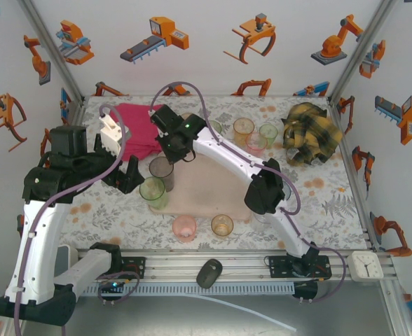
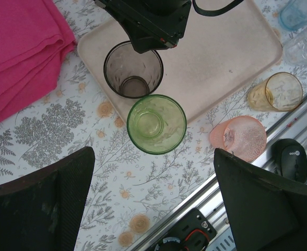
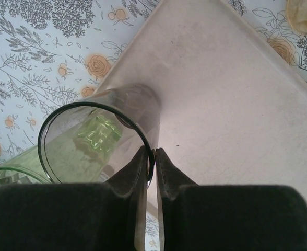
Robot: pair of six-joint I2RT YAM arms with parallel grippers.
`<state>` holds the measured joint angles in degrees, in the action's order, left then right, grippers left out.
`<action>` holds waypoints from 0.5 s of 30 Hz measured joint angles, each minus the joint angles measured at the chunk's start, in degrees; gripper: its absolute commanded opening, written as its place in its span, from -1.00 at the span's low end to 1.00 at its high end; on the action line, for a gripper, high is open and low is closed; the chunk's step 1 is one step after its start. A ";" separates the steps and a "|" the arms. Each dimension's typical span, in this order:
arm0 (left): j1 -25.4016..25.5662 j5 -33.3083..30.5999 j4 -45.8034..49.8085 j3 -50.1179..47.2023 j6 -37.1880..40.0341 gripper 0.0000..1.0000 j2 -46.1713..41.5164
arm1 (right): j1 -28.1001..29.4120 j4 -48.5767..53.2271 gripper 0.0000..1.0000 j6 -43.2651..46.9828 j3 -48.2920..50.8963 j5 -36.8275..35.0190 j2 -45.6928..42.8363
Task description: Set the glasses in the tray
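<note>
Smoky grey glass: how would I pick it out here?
Find the pale pink tray mid-table, then its corner nearest the magenta cloth. The smoky grey glass stands upright there, its rim between the fingers of the right gripper. Unlike its green neighbour, it is dark and greyish.

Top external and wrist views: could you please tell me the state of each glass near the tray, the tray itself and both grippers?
tray: flat on the table, mostly bare.
smoky grey glass: upright on the tray's corner.
green glass: upright at the tray's edge.
pink glass: standing off the tray.
orange glass: standing off the tray.
left gripper: open, empty.
right gripper: astride the smoky grey glass's rim; grip cannot tell.
</note>
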<state>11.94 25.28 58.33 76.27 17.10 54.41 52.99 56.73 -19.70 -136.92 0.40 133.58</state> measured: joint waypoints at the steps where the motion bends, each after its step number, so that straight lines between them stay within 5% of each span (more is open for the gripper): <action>1: 0.00 0.07 -0.02 0.00 0.00 0.74 0.00 | 0.00 -0.02 -0.64 0.00 -0.24 0.00 0.07; 9: 0.00 0.15 0.00 0.66 -0.02 0.74 0.96 | 0.04 -0.11 -0.54 0.00 -0.94 -0.24 0.28; 15: -0.04 0.35 0.00 1.16 -0.11 0.74 1.57 | 0.04 -0.20 -0.67 0.04 -0.94 -1.36 0.48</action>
<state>11.90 25.63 58.33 77.43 16.99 55.99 53.04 56.53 -19.66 -137.86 -0.95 134.06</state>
